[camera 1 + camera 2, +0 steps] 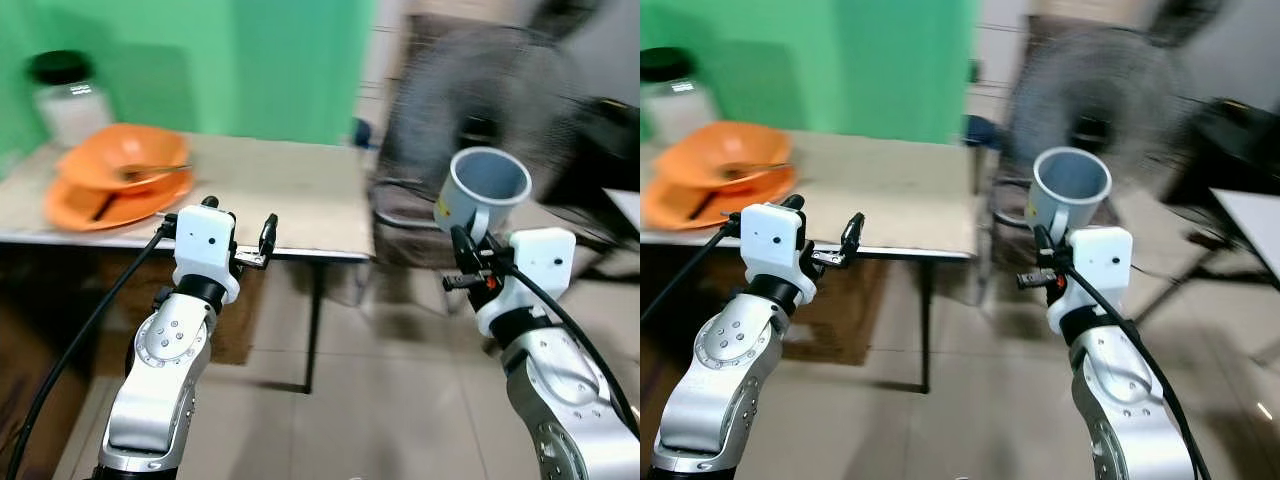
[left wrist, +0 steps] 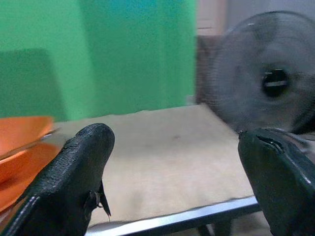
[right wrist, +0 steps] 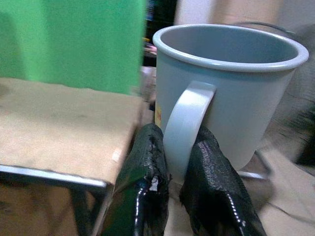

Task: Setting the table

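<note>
In the left eye view, the right gripper (image 1: 462,262) holds a pale grey-blue enamel-look mug (image 1: 481,193) up in the air, off to the right of the beige-topped metal-framed table (image 1: 290,190) and well apart from it. The left gripper (image 1: 240,232) hangs in front of the table's near edge, its black fingers spread and empty. On the table's far left sit stacked orange plastic dishes (image 1: 115,183) with a utensil lying in the top one, and behind them a clear jar with a black lid (image 1: 68,98). A dark standing fan (image 1: 470,95) is blurred behind the mug.

The right eye view gives the same layout, shifted, and adds nothing new.

The left wrist view looks between the two spread fingertips (image 2: 74,177) across the bare tabletop, with the orange dishes at one edge.

The right wrist view supplies what the head views cannot: the two fingers (image 3: 147,167) are pinching the mug's handle (image 3: 186,129) from either side, the cup upright and apparently empty. The mug looks light, rigid and smooth-glazed, so it could swivel on so narrow a hold; it may also chip if set down hard. The handle seems the sensible place to take it.
</note>
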`<state>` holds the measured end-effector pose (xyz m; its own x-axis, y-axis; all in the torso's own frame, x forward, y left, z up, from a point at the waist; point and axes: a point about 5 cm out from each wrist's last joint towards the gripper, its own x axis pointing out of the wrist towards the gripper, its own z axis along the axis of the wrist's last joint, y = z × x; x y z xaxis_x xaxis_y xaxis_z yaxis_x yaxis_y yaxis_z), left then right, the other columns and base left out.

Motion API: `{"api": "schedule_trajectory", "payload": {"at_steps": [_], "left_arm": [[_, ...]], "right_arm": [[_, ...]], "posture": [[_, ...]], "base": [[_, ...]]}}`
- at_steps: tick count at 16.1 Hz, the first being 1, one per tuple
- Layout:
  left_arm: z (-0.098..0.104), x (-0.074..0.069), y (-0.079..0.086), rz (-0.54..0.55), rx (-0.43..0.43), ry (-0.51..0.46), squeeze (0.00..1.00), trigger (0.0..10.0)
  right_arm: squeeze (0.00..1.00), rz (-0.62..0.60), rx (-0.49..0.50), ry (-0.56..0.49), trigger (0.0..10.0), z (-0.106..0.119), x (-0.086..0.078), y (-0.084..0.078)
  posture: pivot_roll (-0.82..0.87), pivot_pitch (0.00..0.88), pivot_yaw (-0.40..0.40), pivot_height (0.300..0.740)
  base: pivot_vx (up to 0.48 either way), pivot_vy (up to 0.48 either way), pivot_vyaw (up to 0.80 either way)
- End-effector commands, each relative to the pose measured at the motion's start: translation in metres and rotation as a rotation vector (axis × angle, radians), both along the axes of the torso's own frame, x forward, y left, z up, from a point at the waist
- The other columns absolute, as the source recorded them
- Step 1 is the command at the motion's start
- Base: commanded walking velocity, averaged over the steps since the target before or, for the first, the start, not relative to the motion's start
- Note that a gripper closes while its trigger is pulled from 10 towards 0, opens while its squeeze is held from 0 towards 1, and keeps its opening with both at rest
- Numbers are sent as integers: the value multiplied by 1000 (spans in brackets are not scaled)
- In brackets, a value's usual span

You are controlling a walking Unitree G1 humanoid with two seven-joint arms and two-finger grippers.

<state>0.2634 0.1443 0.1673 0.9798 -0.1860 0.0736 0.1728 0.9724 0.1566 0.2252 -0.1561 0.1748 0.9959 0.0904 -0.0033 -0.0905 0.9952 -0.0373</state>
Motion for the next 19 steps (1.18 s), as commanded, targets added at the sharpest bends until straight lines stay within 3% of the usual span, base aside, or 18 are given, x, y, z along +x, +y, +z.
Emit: {"api": "schedule_trajectory", "payload": {"at_steps": [1, 4, 7, 11, 13, 15, 16, 19], "left_arm": [[0, 0, 1, 4, 8, 3, 0, 10000], [0, 3, 4, 32, 49, 2, 0, 10000], [-2, 4, 7, 49, 23, 25, 0, 10000], [-3, 4, 5, 27, 25, 28, 0, 10000], [-3, 5, 4, 17, 64, 17, 0, 10000], [-3, 6, 3, 12, 63, 27, 0, 10000], [-5, 6, 2, 7, 33, 37, 0, 10000], [-5, 7, 2, 0, 50, 40, 0, 10000]], "right_arm": [[0, -35, 10, 2, 10000, 1, 0, -5], [0, -76, 20, 18, 10000, -2, -1, -11], [0, -74, 7, 25, 10000, -4, -3, -11], [0, -75, -4, 39, 10000, -6, -5, -11], [0, -84, 5, 49, 10000, -7, -6, -11], [0, -97, 14, 61, 10000, -8, -7, -12], [0, -107, 21, 64, 10000, -9, -7, -13], [0, -120, 26, 65, 10000, -9, -8, -14]], "posture": [[68, 0, -88, 740], [66, 0, -84, 740], [62, 0, -80, 740], [57, 0, -77, 740], [52, 0, -72, 740], [49, 0, -69, 740], [45, 0, -64, 740], [42, 0, -60, 740]], "base": [[0, 465, -800], [0, -160, -777], [0, -160, -158], [0, 480, 0], [0, 0, 0], [0, -480, -747], [0, 398, -800], [0, 480, -800]]}}
